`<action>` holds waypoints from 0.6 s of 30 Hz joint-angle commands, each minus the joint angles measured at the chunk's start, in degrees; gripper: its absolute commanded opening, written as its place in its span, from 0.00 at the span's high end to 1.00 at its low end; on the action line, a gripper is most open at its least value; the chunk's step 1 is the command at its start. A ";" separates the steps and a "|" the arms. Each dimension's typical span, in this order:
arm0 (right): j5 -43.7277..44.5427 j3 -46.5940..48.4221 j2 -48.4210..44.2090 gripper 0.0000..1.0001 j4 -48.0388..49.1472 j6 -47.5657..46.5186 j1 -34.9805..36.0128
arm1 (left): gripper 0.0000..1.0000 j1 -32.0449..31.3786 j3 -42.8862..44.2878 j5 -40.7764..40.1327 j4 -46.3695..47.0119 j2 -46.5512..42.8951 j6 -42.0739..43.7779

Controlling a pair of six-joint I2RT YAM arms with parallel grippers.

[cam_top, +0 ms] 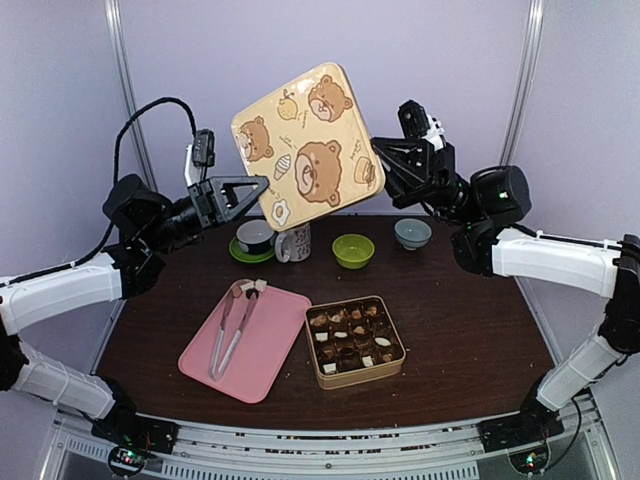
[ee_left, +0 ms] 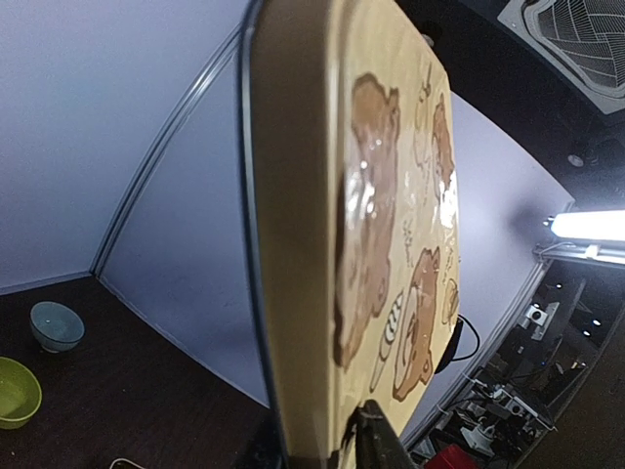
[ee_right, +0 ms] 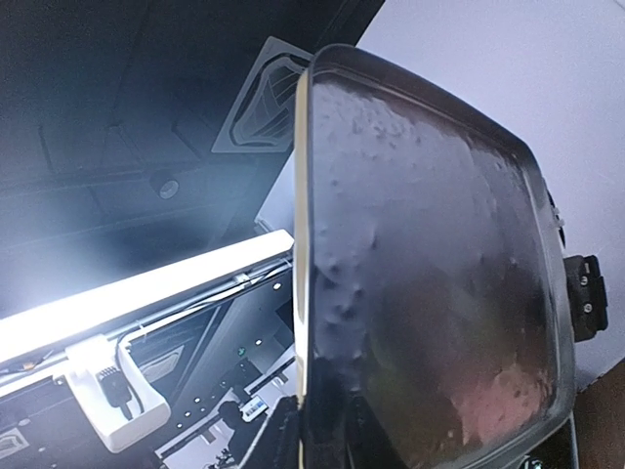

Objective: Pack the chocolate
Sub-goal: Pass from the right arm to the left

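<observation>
The left tool was clamped on the lower left edge of the gold lid, and the right tool was clamped on its right edge, so the two carried it between them, high above the far part of the surface. The lid was tilted, its bear-printed face turned up toward the overhead camera; the left wrist view showed that printed face edge-on, and the right wrist view showed the plain metal underside. Below and nearer, right of centre, the open tin base sat on the surface with the chocolate inside it, dark, tan and pale pieces lying in its compartments. Just left of the tin base lay a pink tray with the tongs on it, pointing toward the far side. Along the far edge stood a row: a cup on a green saucer, a mug, a green bowl and a grey-blue bowl.
</observation>
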 commanded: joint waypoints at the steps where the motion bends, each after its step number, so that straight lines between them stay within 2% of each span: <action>1: -0.51 -4.90 0.79 0.77 1.58 -0.45 -2.35 | 0.95 -0.38 -0.47 0.29 3.42 0.81 -1.13; 8: -2.84 -8.88 2.18 0.58 6.06 -1.12 -6.78 | 1.00 -0.42 -0.68 1.76 3.70 2.65 -2.91; 10: -4.48 -8.90 2.74 0.56 6.35 -1.91 -7.65 | 1.00 -0.42 -0.58 2.17 3.14 3.52 -3.39; 12: -5.93 -9.18 3.19 0.56 6.12 -2.49 -8.07 | 1.00 -0.43 -0.73 2.36 3.04 4.29 -3.95; 14: -6.21 -10.13 3.04 0.62 4.20 -4.41 -8.83 | 1.00 -0.43 -0.86 2.56 2.96 5.20 -4.46; 18: -5.52 -15.42 1.00 0.62 -2.74 -11.13 -12.09 | 1.00 -0.44 -2.29 2.68 3.65 6.48 -5.26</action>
